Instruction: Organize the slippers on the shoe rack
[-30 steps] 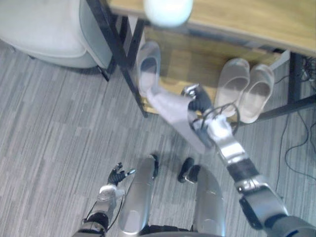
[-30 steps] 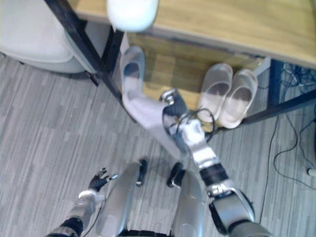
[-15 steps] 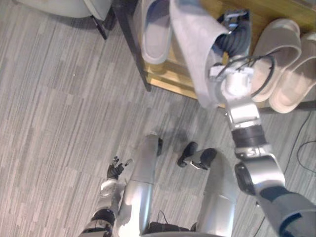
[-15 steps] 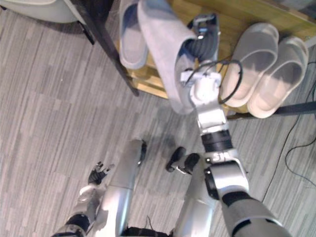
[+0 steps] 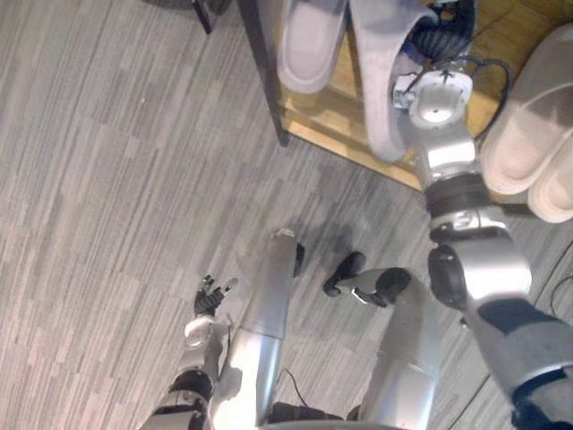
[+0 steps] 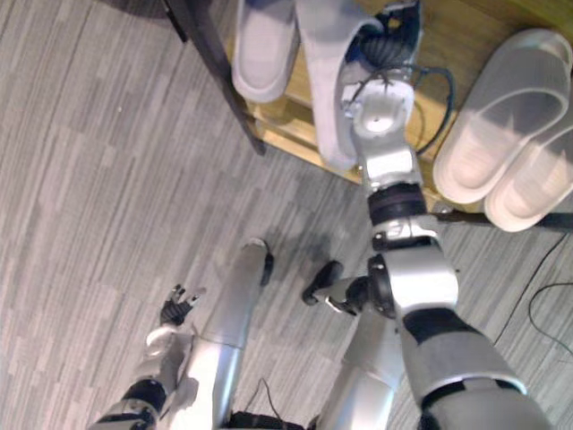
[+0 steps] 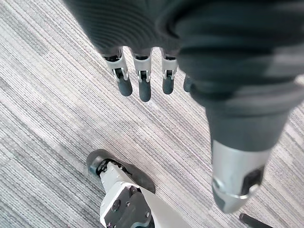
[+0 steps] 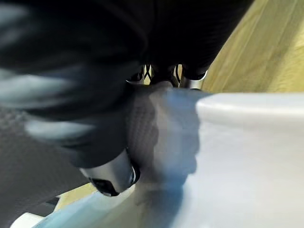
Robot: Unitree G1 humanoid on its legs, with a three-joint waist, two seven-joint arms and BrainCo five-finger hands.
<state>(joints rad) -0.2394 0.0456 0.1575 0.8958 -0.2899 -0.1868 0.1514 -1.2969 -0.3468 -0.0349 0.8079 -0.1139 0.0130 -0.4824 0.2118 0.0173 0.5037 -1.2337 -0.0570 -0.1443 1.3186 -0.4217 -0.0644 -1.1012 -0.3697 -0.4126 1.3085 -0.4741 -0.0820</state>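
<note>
A grey slipper (image 6: 264,49) lies on the wooden lower shelf (image 6: 286,143) of the shoe rack, by its black leg (image 6: 210,63). Right beside it is a second grey slipper (image 5: 380,81), tilted with its heel end past the shelf's front edge. My right hand (image 6: 394,36) is shut on this slipper's upper; in the right wrist view the fingers and thumb (image 8: 109,175) curl round the grey slipper (image 8: 237,156). My left hand (image 5: 209,296) hangs low over the floor, its fingers (image 7: 140,80) straight and holding nothing.
A pair of beige slippers (image 6: 501,116) sits side by side on the same shelf to the right of my right arm. Grey striped carpet (image 5: 107,179) covers the floor in front of the rack.
The camera has tipped downward, so the whole picture shifted. My right hand has carried the grey slipper farther in over the shelf, closer alongside the other grey slipper. The left hand stays idle.
</note>
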